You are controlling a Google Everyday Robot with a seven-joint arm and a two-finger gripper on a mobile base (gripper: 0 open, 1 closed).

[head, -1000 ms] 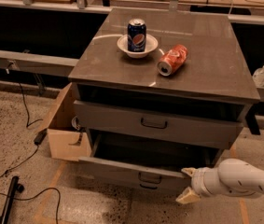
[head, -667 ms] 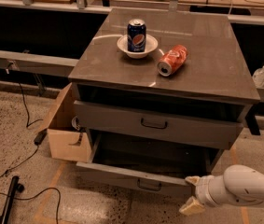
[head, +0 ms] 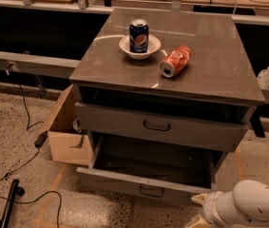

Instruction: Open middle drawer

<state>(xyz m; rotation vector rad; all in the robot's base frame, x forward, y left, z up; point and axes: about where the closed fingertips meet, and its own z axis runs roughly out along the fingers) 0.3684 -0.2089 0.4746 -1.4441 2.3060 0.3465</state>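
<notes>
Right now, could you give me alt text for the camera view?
The middle drawer of a cabinet stands pulled out; the open gripper sits bottom right, off its corner. On top, a blue can stands in a white bowl beside a fallen red can.

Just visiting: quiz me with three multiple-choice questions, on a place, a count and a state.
1. Where is the robot's white gripper? A upper left; B top centre; C lower right, near the pulled-out drawer's front.
2. How many drink cans? A one; B two; C four.
3. The grey-brown metal middle drawer with black loop handle is: A pulled out; B shut; C removed.
Answers: 1C, it hangs by the drawer's right corner. 2B, blue can upright in white bowl, red can on its side. 3A, its dark inside shows.
</notes>
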